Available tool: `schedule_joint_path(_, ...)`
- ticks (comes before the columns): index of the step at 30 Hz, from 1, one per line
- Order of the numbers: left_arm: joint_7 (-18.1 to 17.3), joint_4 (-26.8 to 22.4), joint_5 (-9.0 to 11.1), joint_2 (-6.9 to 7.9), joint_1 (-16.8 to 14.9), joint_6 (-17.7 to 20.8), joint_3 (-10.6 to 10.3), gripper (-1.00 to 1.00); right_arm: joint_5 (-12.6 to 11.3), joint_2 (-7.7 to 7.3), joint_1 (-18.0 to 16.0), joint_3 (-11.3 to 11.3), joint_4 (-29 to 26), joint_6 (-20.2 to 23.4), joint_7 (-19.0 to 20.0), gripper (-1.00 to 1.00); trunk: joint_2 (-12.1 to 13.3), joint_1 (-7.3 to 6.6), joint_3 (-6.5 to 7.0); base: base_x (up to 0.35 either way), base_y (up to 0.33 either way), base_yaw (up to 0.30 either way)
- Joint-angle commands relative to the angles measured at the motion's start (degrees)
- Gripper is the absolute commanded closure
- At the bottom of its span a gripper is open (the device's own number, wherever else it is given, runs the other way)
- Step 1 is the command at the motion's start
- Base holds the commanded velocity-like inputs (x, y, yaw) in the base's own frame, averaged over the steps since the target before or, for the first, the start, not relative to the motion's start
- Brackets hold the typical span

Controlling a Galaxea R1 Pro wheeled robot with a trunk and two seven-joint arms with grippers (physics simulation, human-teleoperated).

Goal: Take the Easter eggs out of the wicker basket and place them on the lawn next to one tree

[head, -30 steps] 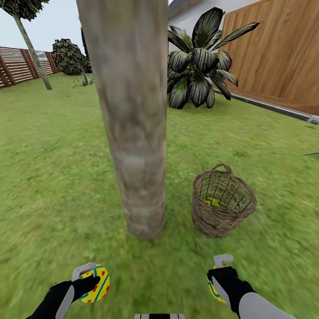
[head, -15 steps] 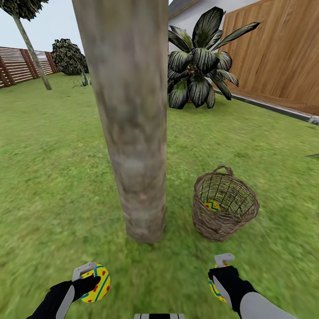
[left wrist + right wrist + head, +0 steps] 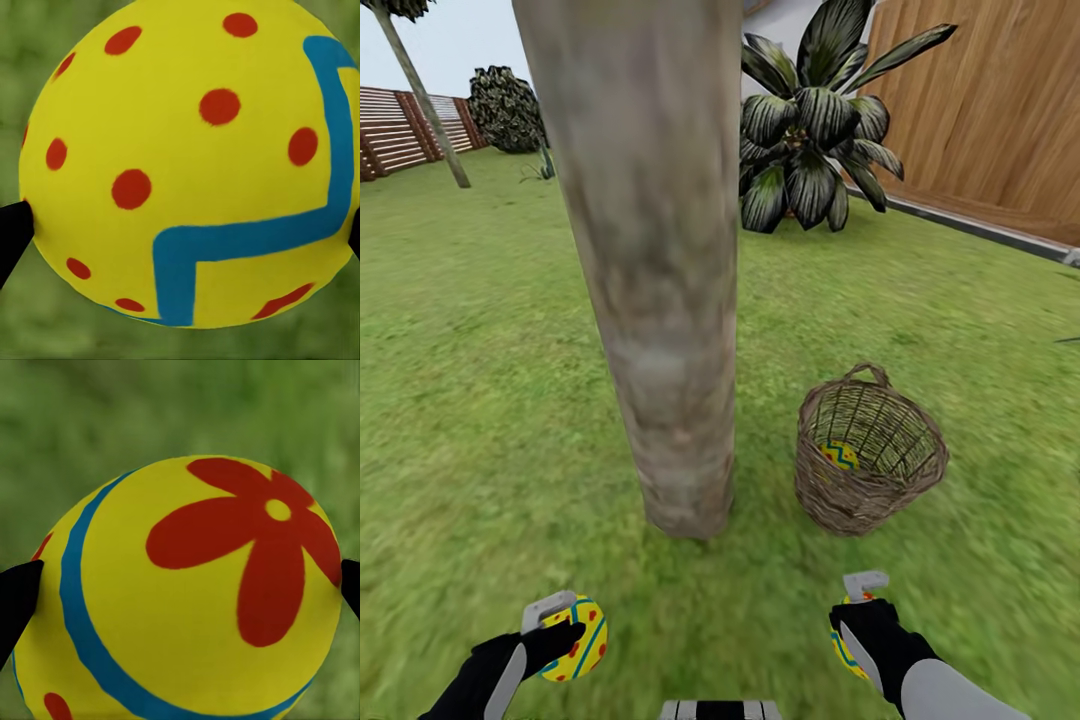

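Left gripper (image 3: 560, 630) clamps a dotted egg (image 3: 575, 640) above the lawn (image 3: 480, 400), near the tree (image 3: 650, 300) trunk's base. Just right of it, the wicker basket (image 3: 860, 490) holds a third egg (image 3: 839, 455). Right gripper (image 3: 857, 612) grips a flowered egg (image 3: 187, 600).

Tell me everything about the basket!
The basket is brown woven wicker, round, with a small loop handle at its far rim. It stands upright on the lawn, beside the tree trunk but apart from it. Through its open top one yellow egg with a blue-green zigzag shows inside. No gripper touches it.
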Motion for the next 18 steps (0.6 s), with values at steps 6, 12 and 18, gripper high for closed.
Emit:
schedule_joint_path(6, -0.2, -0.1, 0.4, -0.02, 0.0, 0.4, 0.2, 1.00, -0.3, -0.04, 0.0, 0.4, -0.1, 0.4, -0.3, 1.00, -0.1, 0.14, -1.38, 0.000, 0.000, 0.000)
schedule_joint_path(12, -0.2, -0.2, 0.4, -0.02, 0.0, 0.4, 0.2, 1.00, -0.4, -0.05, 0.0, 0.3, -2.3, -0.4, -0.3, 1.00, -0.2, 0.27, -2.49, 0.000, 0.000, 0.000)
schedule_joint_path(18, -0.2, -0.2, 0.4, 0.04, 0.0, 0.5, 0.2, 1.00, -0.5, -0.08, 0.0, 0.3, -2.3, -0.4, -0.3, 1.00, -0.2, 0.42, -3.82, 0.000, 0.000, 0.000)
